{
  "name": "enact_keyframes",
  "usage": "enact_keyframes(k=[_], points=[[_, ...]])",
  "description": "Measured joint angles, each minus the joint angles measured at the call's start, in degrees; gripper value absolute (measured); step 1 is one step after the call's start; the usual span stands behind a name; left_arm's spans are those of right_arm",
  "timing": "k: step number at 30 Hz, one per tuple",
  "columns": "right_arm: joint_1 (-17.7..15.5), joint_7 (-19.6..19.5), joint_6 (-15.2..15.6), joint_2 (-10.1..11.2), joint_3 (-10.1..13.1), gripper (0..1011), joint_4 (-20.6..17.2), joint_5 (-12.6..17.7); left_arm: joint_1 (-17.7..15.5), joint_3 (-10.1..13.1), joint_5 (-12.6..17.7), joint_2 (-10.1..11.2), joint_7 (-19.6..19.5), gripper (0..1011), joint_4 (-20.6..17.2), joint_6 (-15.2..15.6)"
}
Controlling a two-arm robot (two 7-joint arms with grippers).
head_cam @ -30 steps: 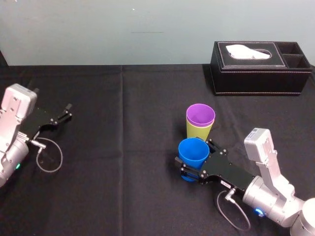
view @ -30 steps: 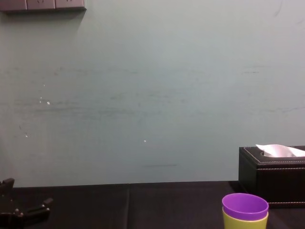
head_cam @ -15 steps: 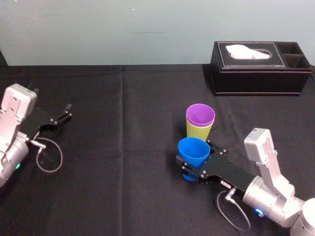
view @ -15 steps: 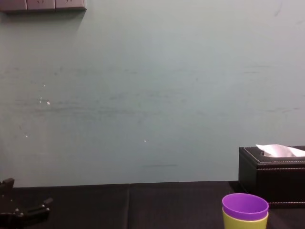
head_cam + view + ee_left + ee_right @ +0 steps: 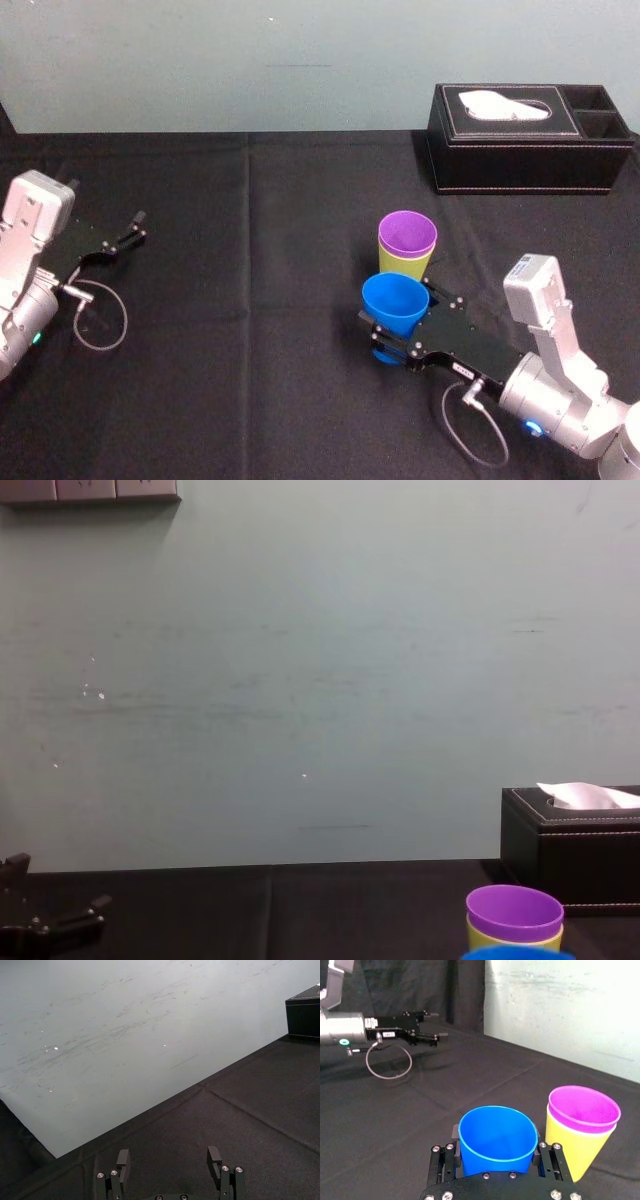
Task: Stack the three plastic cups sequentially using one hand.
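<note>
On the black bench [image 5: 250, 300], a black tissue box [image 5: 520, 135] stands at the far right, and the left hand [image 5: 138, 226] rests near the left edge with its fingers spread. The right hand [image 5: 398, 322] pinches the blue cup [image 5: 395, 300] upright, just on the near side of the purple cup [image 5: 407, 235], which sits nested inside the yellow-green cup [image 5: 403, 263].

No text, brand or number can be read. A small white label [image 5: 464, 370] sits on the right gripper [image 5: 384, 336], near the blue cup [image 5: 395, 303]; another [image 5: 387, 1034] sits on the left gripper [image 5: 439, 1025], well apart from that cup. Both prints are too small to read.
</note>
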Motion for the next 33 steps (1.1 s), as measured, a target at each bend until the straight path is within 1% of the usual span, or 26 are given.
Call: enact_keyframes(k=[3,6,13,15,16,19,23,27,33], points=[[-0.25,-0.36,0.31,0.22,0.28,743,-1.04,0.04,0.0,0.0,0.0,0.0,0.0,1011,0.0,0.0],[-0.62,-1.07,1.15,0.57,0.82,743,-2.95,0.31,0.0,0.0,0.0,0.0,0.0,1012,0.0,0.0],[-0.63,-1.85,2.26,0.94,1.68,744,-5.23,0.72,0.0,0.0,0.0,0.0,0.0,1011,0.0,0.0],[-0.2,-2.16,3.55,1.0,2.36,743,-6.03,1.57,0.0,0.0,0.0,0.0,0.0,1011,0.0,0.0],[-0.2,-2.16,3.55,1.0,2.36,743,-6.03,1.57,0.0,0.0,0.0,0.0,0.0,1011,0.0,0.0],[0.49,-2.56,5.03,1.12,3.09,743,-6.72,2.5,0.0,0.0,0.0,0.0,0.0,1011,0.0,0.0],[1.87,-3.06,7.03,1.19,3.9,743,-7.31,3.89,0.0,0.0,0.0,0.0,0.0,1011,0.0,0.0],[3.06,-3.42,7.78,1.15,4.36,743,-7.44,4.8,0.0,0.0,0.0,0.0,0.0,1012,0.0,0.0],[4.64,-3.8,8.23,0.96,4.34,743,-7.19,5.33,0.0,0.0,0.0,0.0,0.0,1011,0.0,0.0]])
